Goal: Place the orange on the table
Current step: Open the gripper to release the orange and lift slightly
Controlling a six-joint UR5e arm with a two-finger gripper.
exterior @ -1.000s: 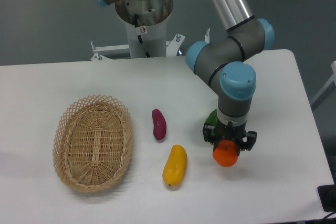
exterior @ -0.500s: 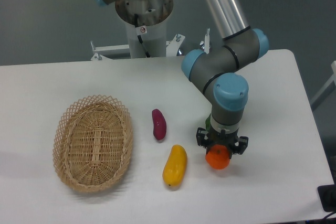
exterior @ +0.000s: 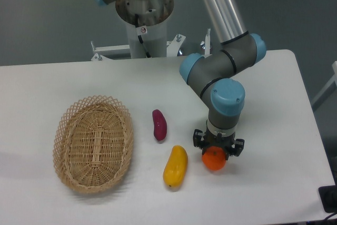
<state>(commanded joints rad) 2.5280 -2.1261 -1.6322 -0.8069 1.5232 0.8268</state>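
Observation:
The orange [exterior: 214,160] is a small round bright-orange fruit, low over the white table [exterior: 274,109] at the front right of centre. My gripper [exterior: 215,155] points straight down and is opening around the orange, with its top hidden by the gripper body. I cannot tell whether the orange touches the tabletop. The yellow-orange mango-shaped fruit [exterior: 175,166] lies just left of the orange.
A dark purple elongated vegetable [exterior: 159,124] lies left of the arm. An oval woven wicker basket [exterior: 93,143] stands at the left. The green vegetable is hidden behind my arm's wrist [exterior: 226,104]. The robot base [exterior: 143,14] stands behind the far edge.
My gripper has moved left and slightly toward the front edge with the orange in it, closer to the mango-shaped fruit. The green vegetable has gone out of sight behind the wrist.

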